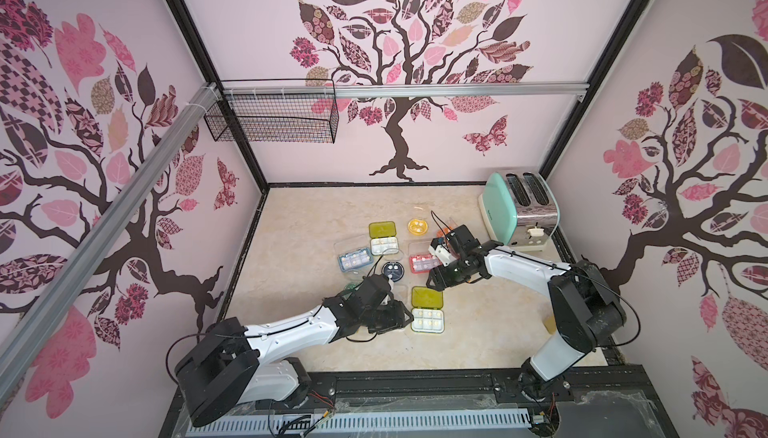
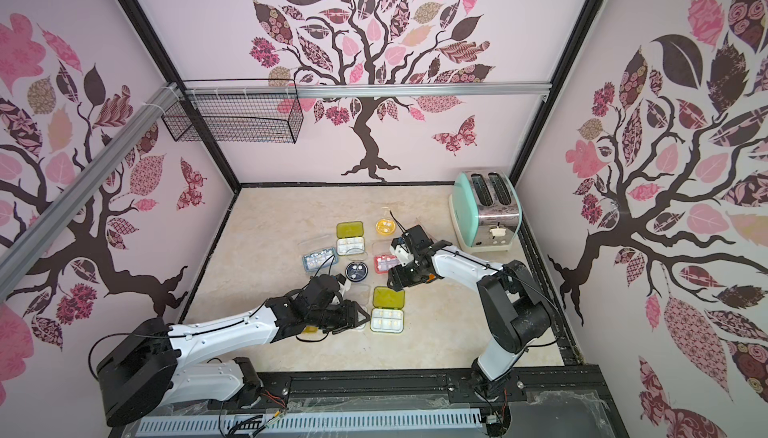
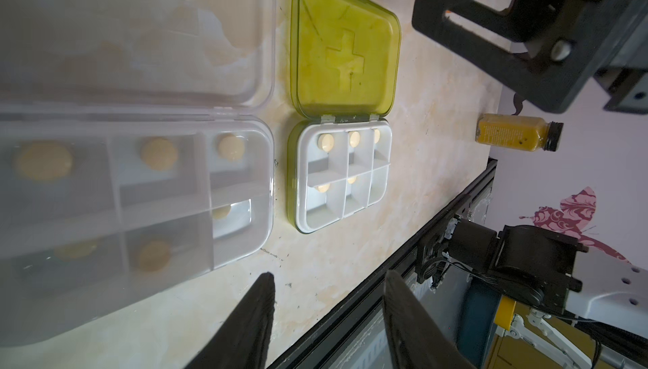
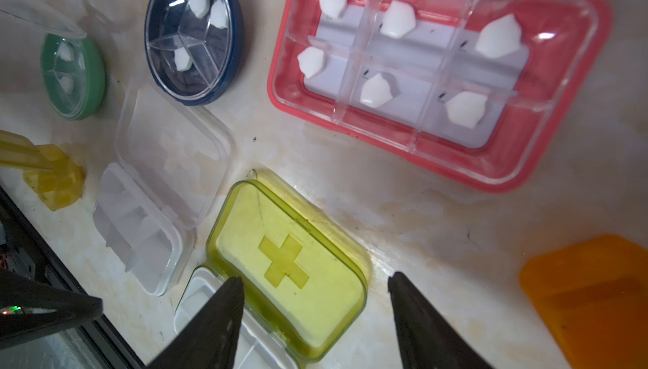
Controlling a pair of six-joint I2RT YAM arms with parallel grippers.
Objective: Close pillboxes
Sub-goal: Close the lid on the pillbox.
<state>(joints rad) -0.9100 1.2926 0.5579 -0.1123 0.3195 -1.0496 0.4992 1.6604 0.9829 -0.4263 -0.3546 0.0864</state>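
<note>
- Lime pillbox [image 1: 427,310]: on tabletop [image 1: 299,223], approx mid-width, nearer front edge than back edge. Lid [image 4: 291,265] lies flat open, hinged to white tray [image 3: 342,174]. Tray is on the front-edge side, lid on the back-edge side. A few pale pills in the compartments.
- Handling (my guess): light, thin hard plastic. Stiff and not fragile, but slick, so prob skids on the smooth top if shoved sideways. Pills are loose, so no tipping. Flat lid = poor pinch. Best hold is the lid's free edge, opposite the hinge: tip under it, swing over tray, press till it clicks. Other arm may have to steady tray.
- R gripper [image 4: 315,281]: jaws spread, pinching nothing. Hangs over the lime lid. In wrist view one finger sits above the hinge line, the other just past the free edge over bare top, so lid lies btw them. Touching or not: can't tell.
- L gripper [image 3: 328,279]: jaws apart, empty. Just beside the tray on the side toward tabletop's left edge, pointing at it; no contact seen. Clear pillbox [image 3: 133,174], also open, is right next to it.
- Red pillbox [image 4: 438,80], open, lies beyond the lime lid toward back edge.
</note>
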